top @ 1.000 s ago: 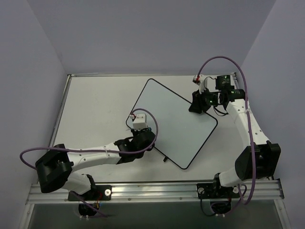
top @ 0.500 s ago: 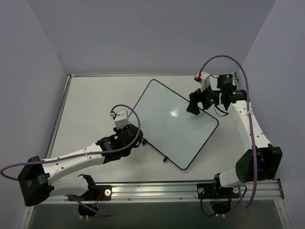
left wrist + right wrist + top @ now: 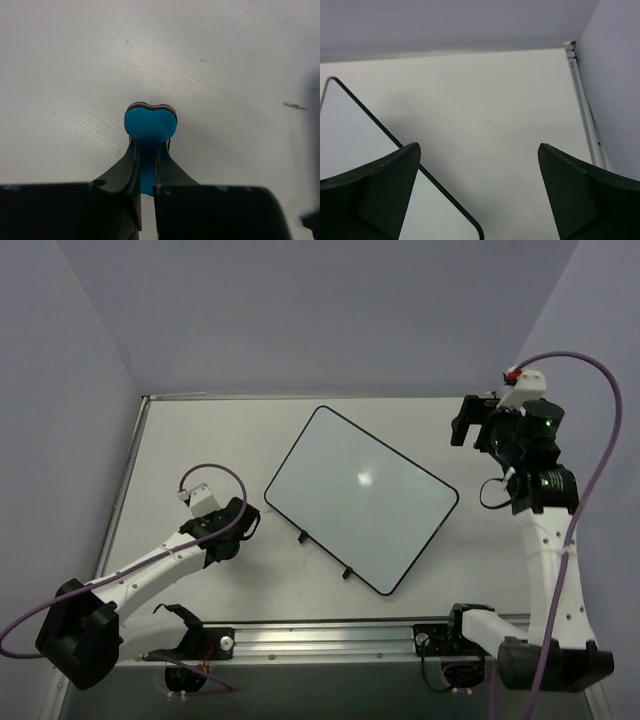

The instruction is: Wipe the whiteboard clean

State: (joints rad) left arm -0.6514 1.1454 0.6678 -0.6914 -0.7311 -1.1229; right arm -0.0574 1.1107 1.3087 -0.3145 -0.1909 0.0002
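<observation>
Whiteboard (image 3: 362, 498) lies diagonal, frame centre, surface blank: wiping looks finished. Left claw (image 3: 240, 518) pinches blue eraser (image 3: 150, 124) over bench (image 3: 200, 440), left of board. Right claw (image 3: 465, 425) spread, upper right. Next: release eraser, retract.

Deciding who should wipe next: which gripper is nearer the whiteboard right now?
Left. The left gripper, shut on the blue eraser, sits just off the left corner of the whiteboard; the right gripper hangs open beyond its right side, farther off.
</observation>
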